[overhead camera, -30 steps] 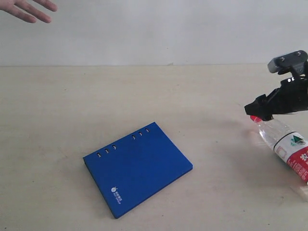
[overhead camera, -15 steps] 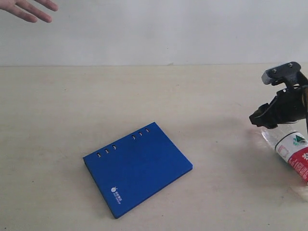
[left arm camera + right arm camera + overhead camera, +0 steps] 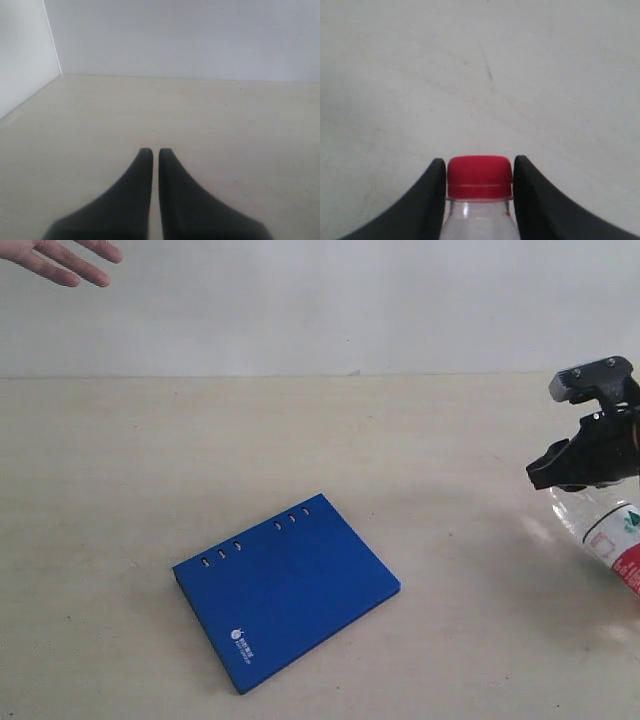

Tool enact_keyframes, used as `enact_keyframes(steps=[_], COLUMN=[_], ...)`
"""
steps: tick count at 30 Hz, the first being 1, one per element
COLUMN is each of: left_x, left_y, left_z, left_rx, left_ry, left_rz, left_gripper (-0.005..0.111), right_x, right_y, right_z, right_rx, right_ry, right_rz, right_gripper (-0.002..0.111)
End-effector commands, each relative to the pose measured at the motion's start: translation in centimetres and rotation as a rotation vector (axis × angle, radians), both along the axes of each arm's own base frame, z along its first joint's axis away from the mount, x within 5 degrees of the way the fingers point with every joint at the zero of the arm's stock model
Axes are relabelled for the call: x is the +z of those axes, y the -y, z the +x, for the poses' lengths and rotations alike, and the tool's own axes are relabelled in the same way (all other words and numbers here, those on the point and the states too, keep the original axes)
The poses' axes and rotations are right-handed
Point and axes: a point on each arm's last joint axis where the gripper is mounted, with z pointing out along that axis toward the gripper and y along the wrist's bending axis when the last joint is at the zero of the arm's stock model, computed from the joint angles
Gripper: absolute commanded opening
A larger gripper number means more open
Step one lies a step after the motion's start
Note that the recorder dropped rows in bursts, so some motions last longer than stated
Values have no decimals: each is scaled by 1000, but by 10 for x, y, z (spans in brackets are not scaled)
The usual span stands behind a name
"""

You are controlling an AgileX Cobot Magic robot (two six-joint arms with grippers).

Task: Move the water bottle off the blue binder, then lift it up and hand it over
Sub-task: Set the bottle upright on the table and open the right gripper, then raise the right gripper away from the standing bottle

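blue binder [image 3: 290,590] is bare; the water bottle [image 3: 598,525] rests on the table [image 3: 400,440] well apart from it, so the first step looks done. the right gripper [image 3: 479,161] is closed on the red cap [image 3: 479,177], and the left gripper [image 3: 155,150] is shut and empty. the next move calls for opening the right gripper. the bottle label [image 3: 628,548] shows a green mountain mark, but its writing and the binder logo [image 3: 243,638] are too small to read.

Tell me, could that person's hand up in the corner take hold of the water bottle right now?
Probably not yet. The hand hovers at the far left, while the water bottle rests on the table at the right edge, with the right gripper closed about its red cap.
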Motion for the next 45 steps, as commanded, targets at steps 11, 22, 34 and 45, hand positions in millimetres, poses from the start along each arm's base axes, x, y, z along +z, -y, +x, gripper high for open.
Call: enact_keyframes(steps=[11, 22, 34, 45], left_x=[0, 0, 0, 0], left_y=[0, 0, 0, 0], left_z=[0, 0, 0, 0], left_rx=[-8, -8, -8, -8], left_ry=[6, 6, 6, 6], left_rz=[7, 7, 7, 7], left_gripper=[4, 4, 4, 4], right_x=[126, 129, 142, 243], right_y=[-17, -20, -16, -30], right_z=[4, -9, -5, -70], right_rx=[64, 130, -13, 113], right_ry=[348, 301, 380, 680], right_rz=[211, 179, 267, 262], right_gripper=[0, 16, 63, 62])
